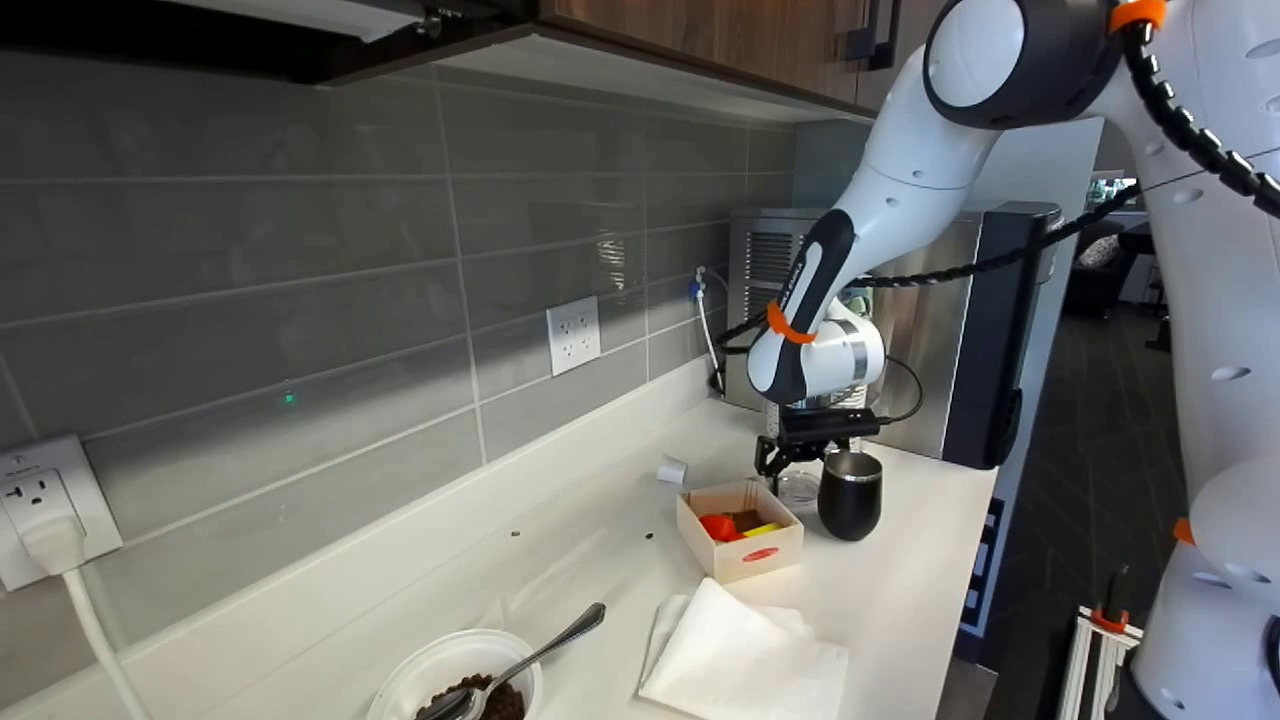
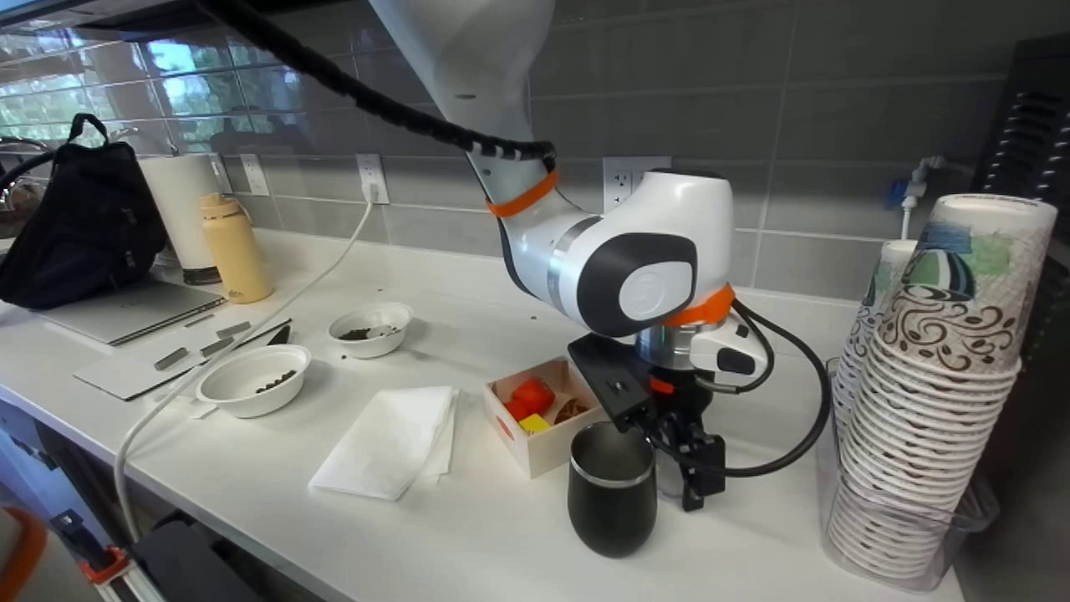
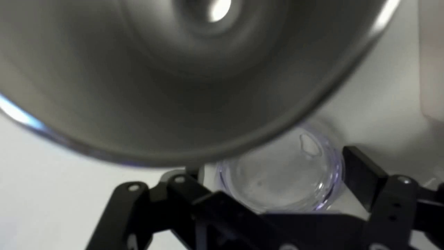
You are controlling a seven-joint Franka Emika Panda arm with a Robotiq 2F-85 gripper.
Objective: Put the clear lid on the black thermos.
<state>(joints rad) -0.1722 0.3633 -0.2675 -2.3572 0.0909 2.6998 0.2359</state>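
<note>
The black thermos (image 1: 850, 500) stands upright and uncapped on the counter in both exterior views; it also shows beside the gripper in an exterior view (image 2: 613, 502). In the wrist view its steel interior (image 3: 194, 86) fills the upper part. The clear lid (image 1: 798, 487) lies on the counter behind the thermos; in the wrist view the lid (image 3: 281, 173) is partly covered by the thermos rim. My gripper (image 3: 274, 168) is open, with its fingers on either side of the lid. The right finger is close to the lid's edge; the left fingertip is partly hidden by the thermos.
A small wooden box (image 1: 745, 565) with toy food stands beside the thermos and gripper. Folded napkins (image 1: 750, 650) lie in front of it. Stacked paper cups (image 2: 919, 435) stand in a clear holder by the steel appliance (image 1: 925, 340). White bowls (image 2: 255, 380) stand farther along the counter.
</note>
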